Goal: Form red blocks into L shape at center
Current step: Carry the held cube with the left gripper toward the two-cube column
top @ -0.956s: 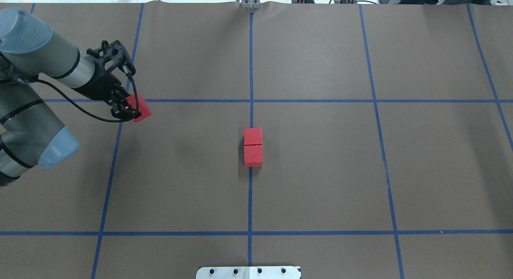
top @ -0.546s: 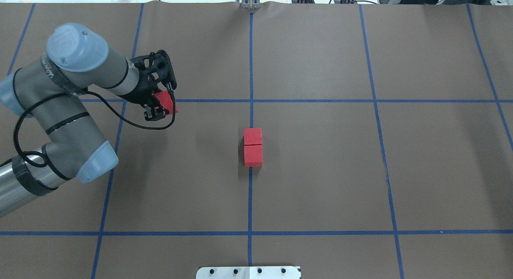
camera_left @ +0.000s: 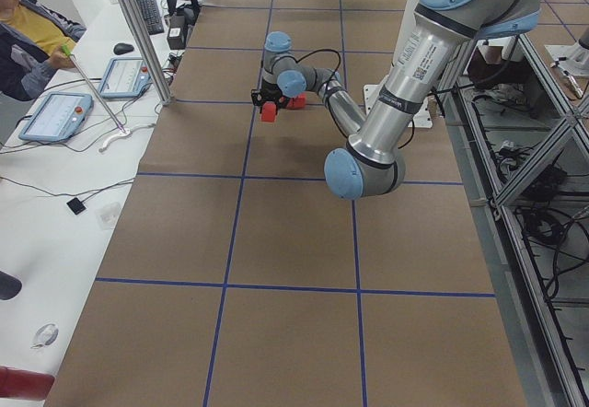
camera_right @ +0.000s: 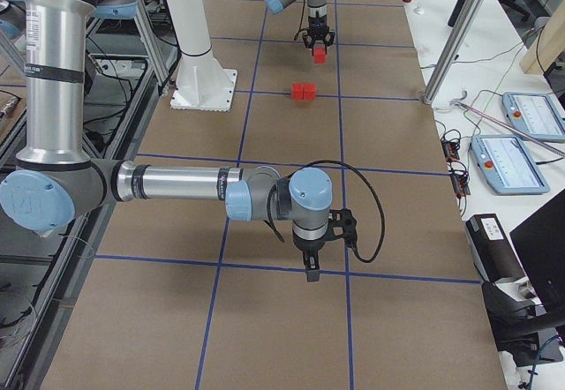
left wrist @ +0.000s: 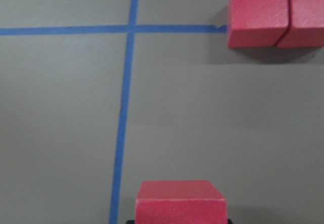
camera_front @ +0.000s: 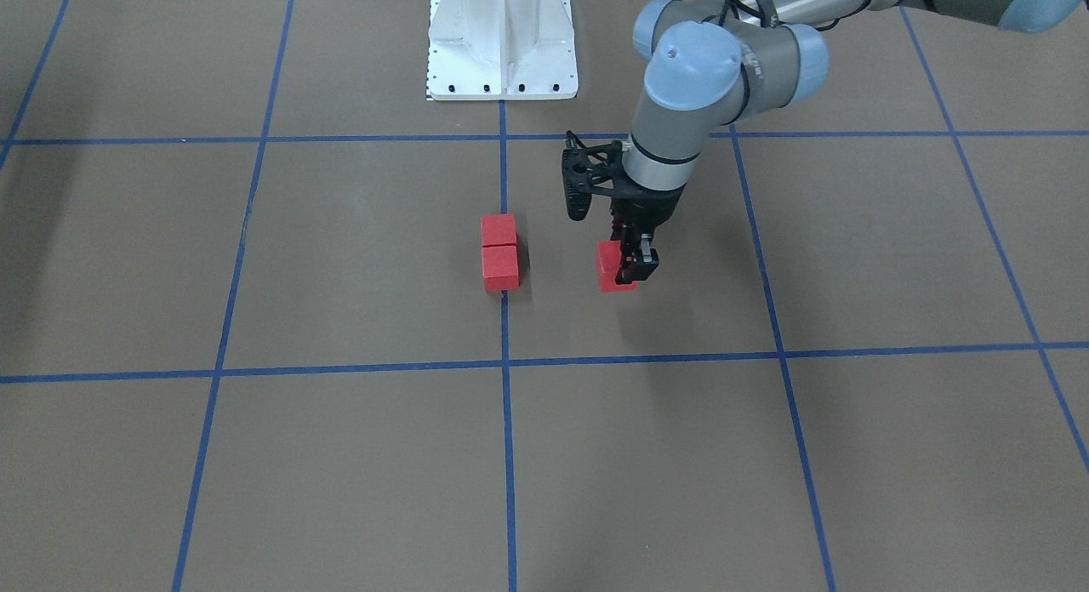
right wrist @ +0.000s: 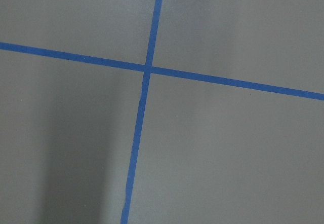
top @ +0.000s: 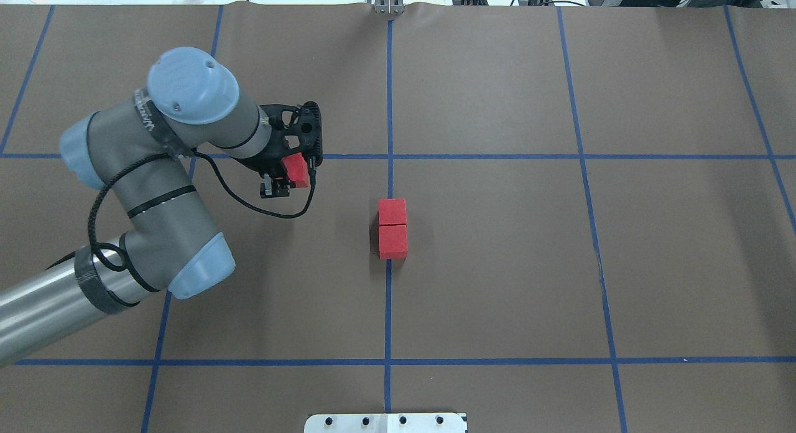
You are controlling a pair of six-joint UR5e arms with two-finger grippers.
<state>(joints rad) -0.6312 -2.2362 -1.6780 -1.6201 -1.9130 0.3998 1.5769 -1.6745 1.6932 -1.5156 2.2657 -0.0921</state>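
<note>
The left arm reaches in over the bench. The left arm's jaws are closed on a red block, pinching it by two opposite faces. The block is carried clear of the surface, and in the front-facing view its shadow lies on the paper below it. That lift makes sense, since the block can travel without scraping the bench.

The other two red blocks lie at the center, touching end to end on the blue tape line, a short bar lacking its foot. The carried block is well short of them, off to the robot's left.

To my eye it must land flush against the side of one end block, and the risk is knocking the pair askew. I see nothing lying between it and the pair. The white base plate sits nearer the robot, out of the path.

The right arm hangs over bench far off, and I cannot tell whether the right arm's jaws are open.
</note>
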